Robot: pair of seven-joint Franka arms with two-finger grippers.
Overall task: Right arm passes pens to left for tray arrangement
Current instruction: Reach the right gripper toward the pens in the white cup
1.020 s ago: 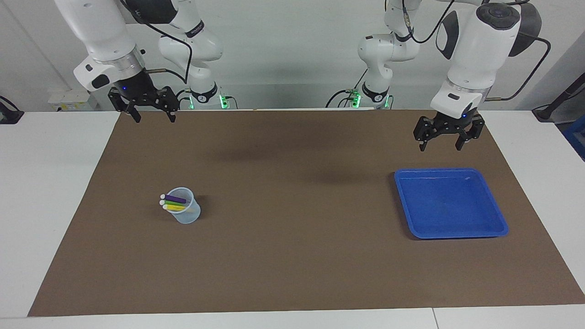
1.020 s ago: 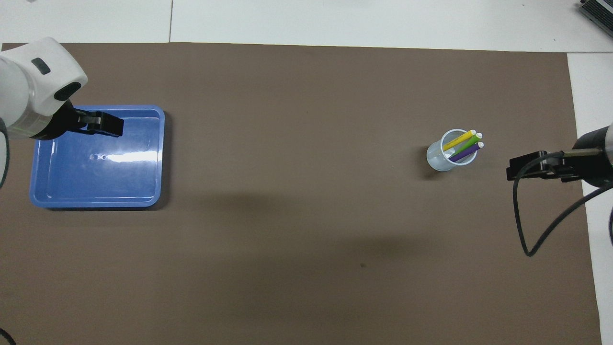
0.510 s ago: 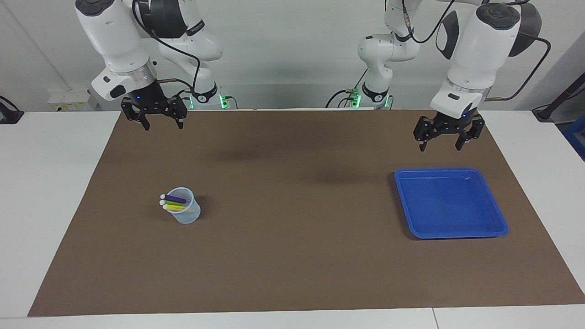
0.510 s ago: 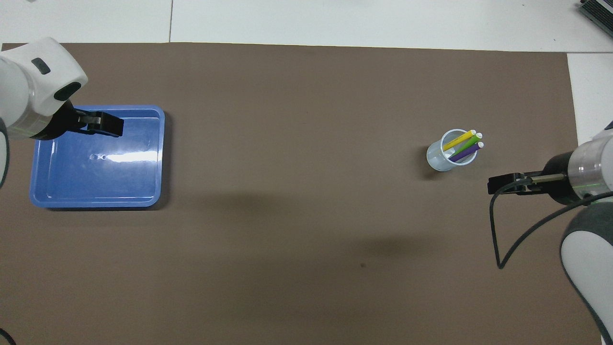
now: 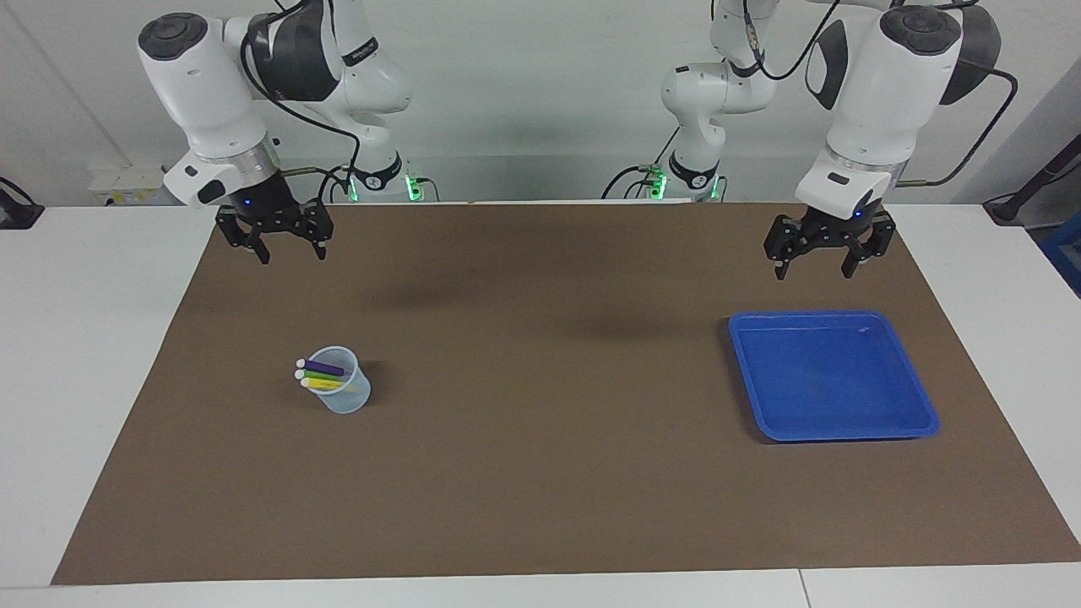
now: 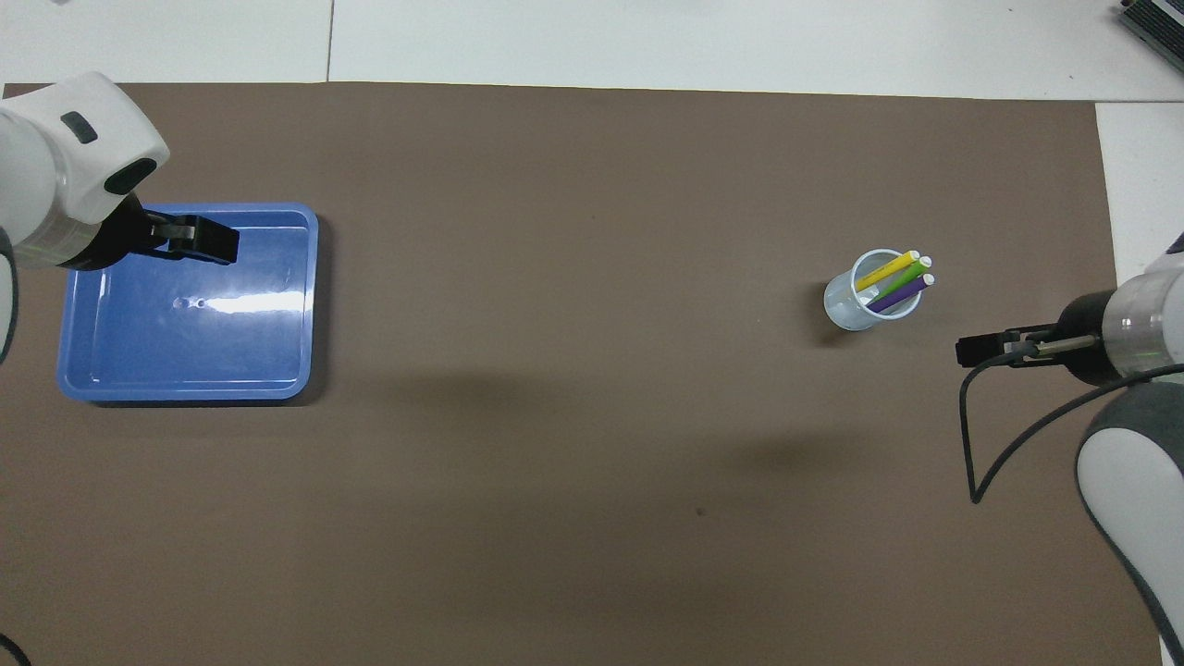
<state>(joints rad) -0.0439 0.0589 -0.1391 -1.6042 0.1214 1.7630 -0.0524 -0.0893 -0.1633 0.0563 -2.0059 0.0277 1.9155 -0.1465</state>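
Now lowered toward the cup (image 5: 341,391) since a second ago, right gripper (image 5: 281,248) hanging above the mat with fingers spread and empty. Standing in that cup: pens (image 5: 321,376), purple, green, yellow, white caps leaning out over the rim. Light, stiff, slick barrels; probably best pinching just under a cap. Waiting spread over the tray's (image 5: 844,434) robot-side rim: left gripper (image 5: 817,263).

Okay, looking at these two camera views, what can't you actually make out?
- Pens: lower ends hidden inside the cup in both views.
- Tray: one corner covered by the left gripper in the overhead view.
- Right gripper: seen edge-on in the overhead view.
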